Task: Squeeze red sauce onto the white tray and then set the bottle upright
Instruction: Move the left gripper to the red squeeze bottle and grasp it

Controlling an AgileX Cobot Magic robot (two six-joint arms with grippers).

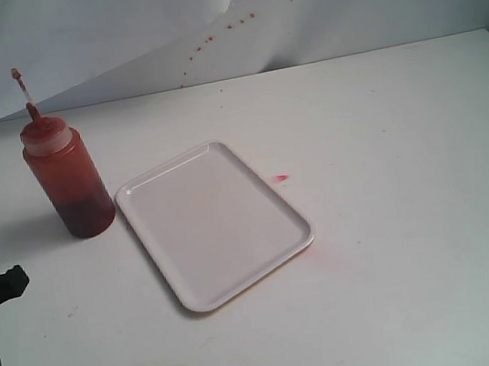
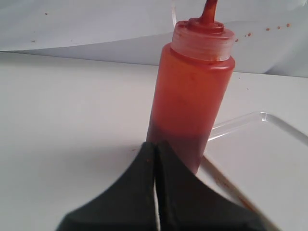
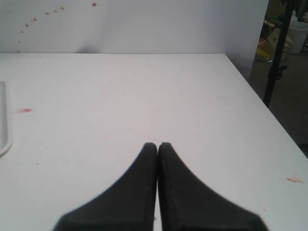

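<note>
Translucent red-brown squeeze bottle upright, 10 o'clock of flat white rectangular tray; left jaws, right jaws pressed together.

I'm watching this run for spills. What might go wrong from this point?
The left gripper sits close to the upright bottle with jaws shut; advancing like that might knock it over. The white tray is bare, and a pink smear already marks the table beside it, so a poorly aimed squeeze may miss the tray.

Bright diffuse light; bottle casts soft shadow.
</note>
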